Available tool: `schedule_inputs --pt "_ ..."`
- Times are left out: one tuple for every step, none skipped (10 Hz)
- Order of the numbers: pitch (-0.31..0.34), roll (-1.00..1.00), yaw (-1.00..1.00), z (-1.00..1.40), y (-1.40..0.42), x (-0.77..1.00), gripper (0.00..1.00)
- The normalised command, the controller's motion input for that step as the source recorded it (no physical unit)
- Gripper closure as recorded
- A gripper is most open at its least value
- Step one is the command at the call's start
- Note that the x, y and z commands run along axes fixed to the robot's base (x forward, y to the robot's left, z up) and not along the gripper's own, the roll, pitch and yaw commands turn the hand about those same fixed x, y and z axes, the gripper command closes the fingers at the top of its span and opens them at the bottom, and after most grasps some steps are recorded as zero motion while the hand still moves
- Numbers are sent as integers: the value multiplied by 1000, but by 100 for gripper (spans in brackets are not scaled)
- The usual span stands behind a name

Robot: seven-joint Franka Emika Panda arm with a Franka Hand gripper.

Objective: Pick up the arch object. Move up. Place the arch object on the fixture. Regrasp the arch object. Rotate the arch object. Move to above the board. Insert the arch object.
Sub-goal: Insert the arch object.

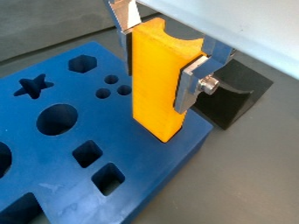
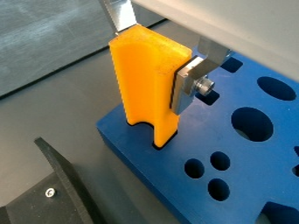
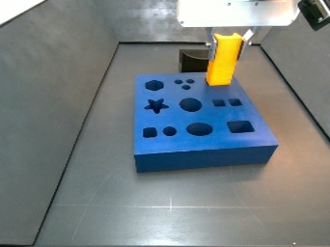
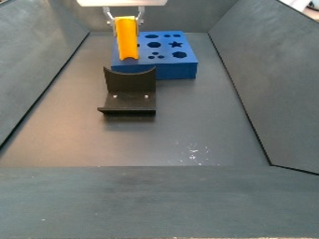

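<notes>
So I have the arch (image 1: 160, 83) clamped between the gripper (image 2: 156, 66) plates, standing upright with its notched end down, right at the edge of the board (image 1: 70, 166) nearest the fixture (image 4: 129, 91). In both wrist views one silver finger (image 1: 194, 79) presses flat against the side of the yellow block, and the other plate sits on the opposite face, so the grasp looks firm.

By my reading, the pick, the stop on the fixture, the regrasp and the rotation are behind me (the fixture stands bare in a side view, with nothing resting on it). What I am in now is the insertion itself. In a wrist view the arch's lower end (image 2: 162, 131) meets the blue surface at the board's edge, and it seems to have entered its hole there, though I cannot tell how deep. Most of the block stands proud of the board in a side view (image 3: 225, 58).

Left to do, as I judge it: press down until seated, then let go.
</notes>
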Motion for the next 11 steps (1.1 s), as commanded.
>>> schedule_inputs --pt "0 30 0 -197 0 146 100" --pt "0 44 0 -209 0 134 100" --pt "0 61 -26 -243 0 66 100" --pt "6 76 -103 -254 0 6 100" --pt "20 77 -203 -223 20 -23 100" --pt "31 66 -251 -197 29 -137 100" --pt "30 44 -231 -197 29 -131 100" --pt "4 34 -157 -220 0 -140 100" --pt "-3 60 -23 -354 0 -17 100" --pt "-44 69 0 -451 0 0 100" --pt "-71 21 0 -509 0 26 100"
